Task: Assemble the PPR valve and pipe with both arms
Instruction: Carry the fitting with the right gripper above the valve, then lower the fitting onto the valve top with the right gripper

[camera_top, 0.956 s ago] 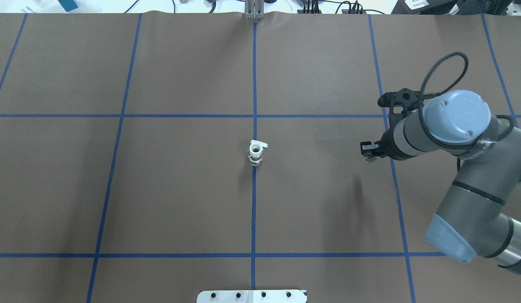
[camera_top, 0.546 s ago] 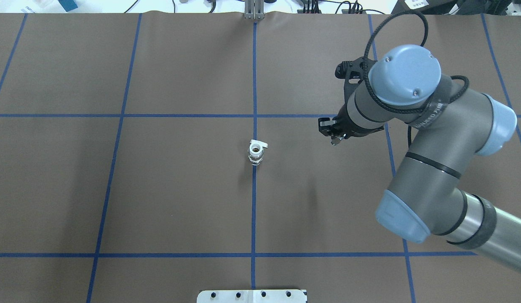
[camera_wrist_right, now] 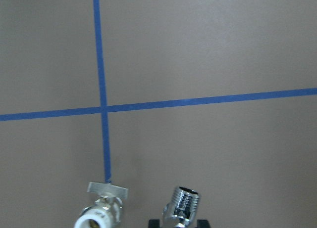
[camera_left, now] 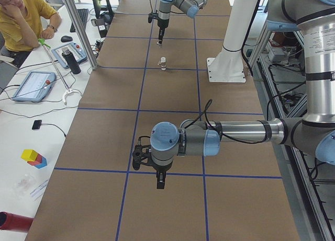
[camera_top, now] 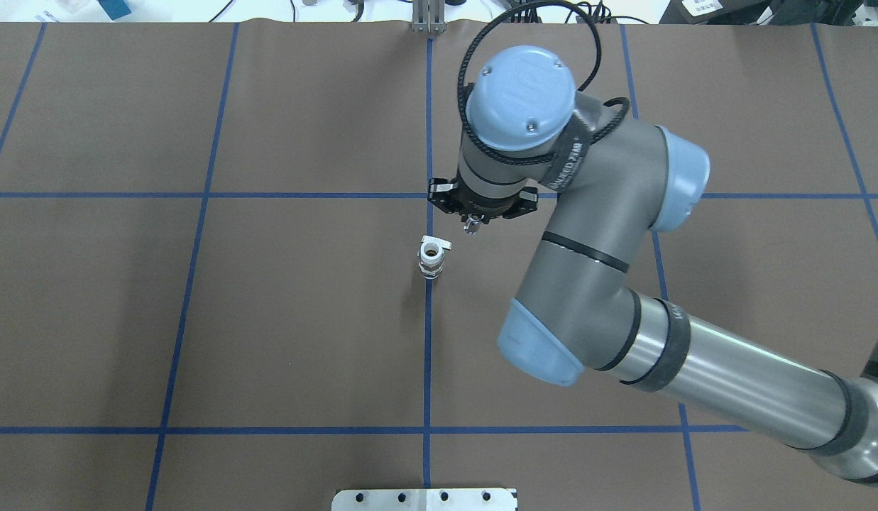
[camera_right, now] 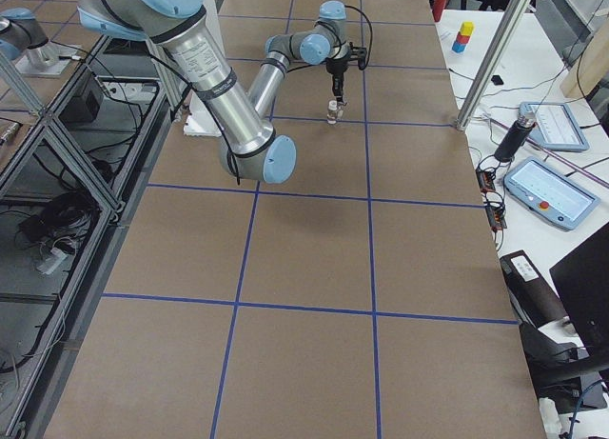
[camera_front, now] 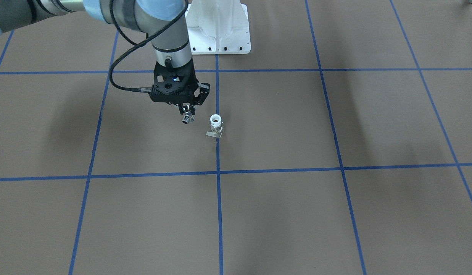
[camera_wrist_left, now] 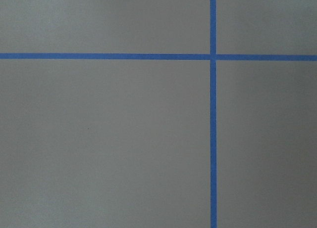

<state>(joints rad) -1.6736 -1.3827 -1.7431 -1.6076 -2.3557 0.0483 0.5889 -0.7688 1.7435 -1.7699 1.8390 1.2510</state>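
The PPR valve (camera_top: 431, 257) stands upright on the centre blue line, white open end up and its flat tab handle pointing to the far side. It also shows in the front view (camera_front: 216, 125) and the right wrist view (camera_wrist_right: 99, 215). My right gripper (camera_top: 471, 224) is shut on the pipe (camera_front: 187, 118), a small silver fitting, and holds it above the table just right of the valve. The pipe's threaded end shows in the right wrist view (camera_wrist_right: 182, 205). My left gripper (camera_left: 160, 181) hangs over the table far from the valve; I cannot tell whether it is open or shut.
The robot's white pedestal base (camera_front: 220, 26) stands at the table's near edge. Blue tape lines (camera_top: 428, 128) divide the brown table. A seated person (camera_left: 21, 16) and tablets are on a side bench beyond the table's far edge.
My right arm has swung left across the table with the pipe, from near the right grid line to just beside the valve. The valve has not moved.
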